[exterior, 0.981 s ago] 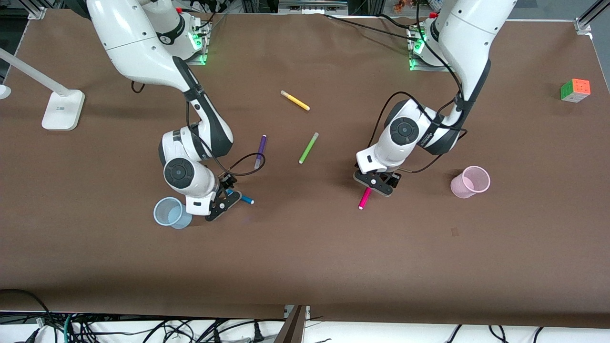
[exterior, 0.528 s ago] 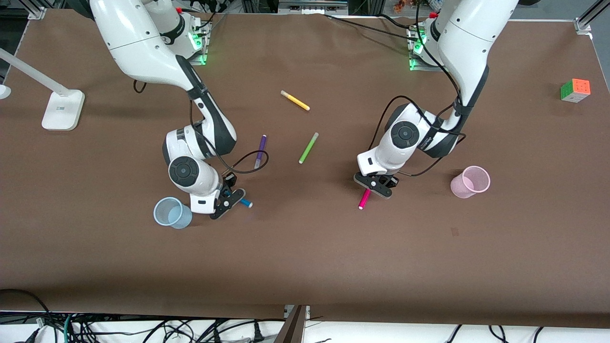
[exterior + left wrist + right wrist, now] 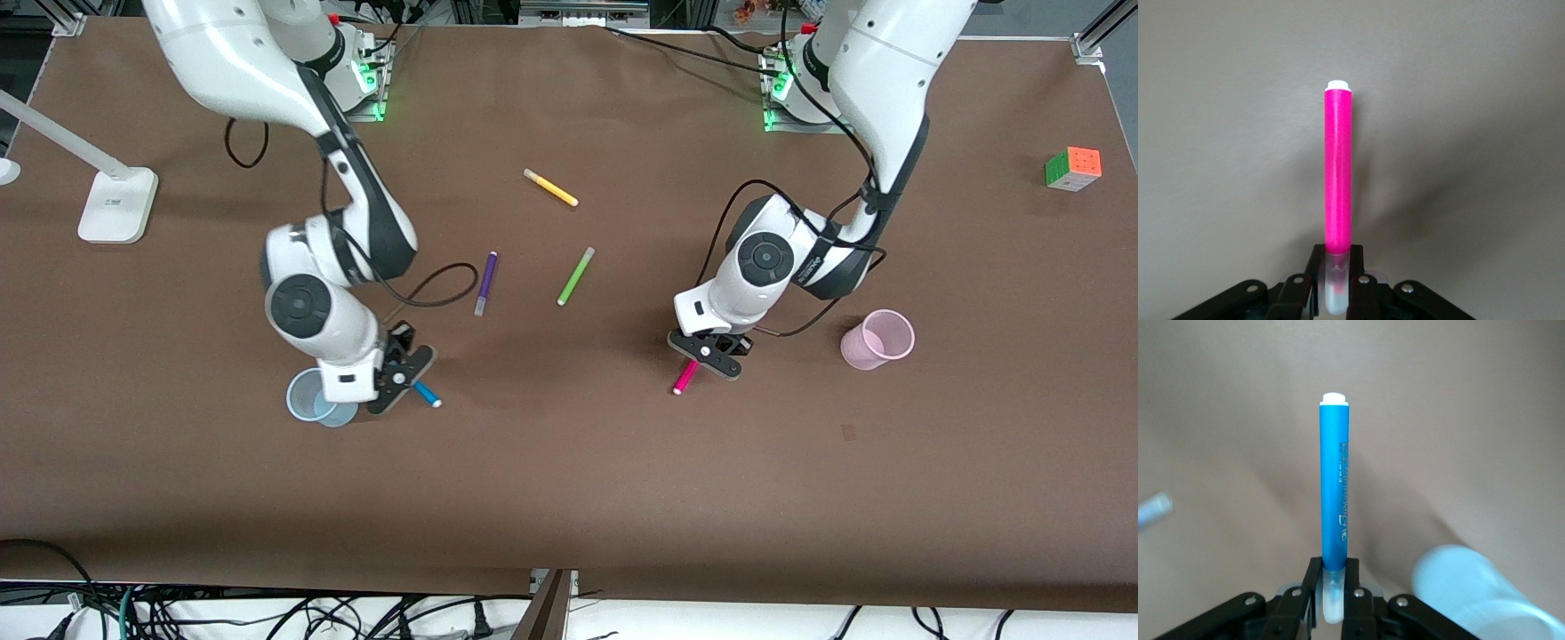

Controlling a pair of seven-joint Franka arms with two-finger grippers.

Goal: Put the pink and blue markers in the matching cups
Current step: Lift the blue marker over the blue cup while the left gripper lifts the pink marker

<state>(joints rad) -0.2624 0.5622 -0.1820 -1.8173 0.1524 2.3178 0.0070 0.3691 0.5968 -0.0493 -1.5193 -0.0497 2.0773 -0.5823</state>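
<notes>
You've got the right tool [image 3: 402, 373] clenched on the blue marker [image 3: 427, 394] by its pale cap end, lifted off the worktop [image 3: 569, 498] right beside the pale blue cup [image 3: 313, 396], which stands upright and empty as far as you can see; that drop is not done yet. Moving along the middle, the purple marker [image 3: 485, 282], the lime green marker [image 3: 575, 276] and the yellow marker [image 3: 550, 188] lie loose, none of your concern. Next, your left tool [image 3: 709, 353] is clamped on the pink marker [image 3: 685, 377], again at the cap end, barrel poking out over bare worktop. The pale pink cup [image 3: 877, 339] sits well apart, toward the left arm's end, empty too. So both pickups look done, both deliveries are left, and the blue one looks the closer of the two
</notes>
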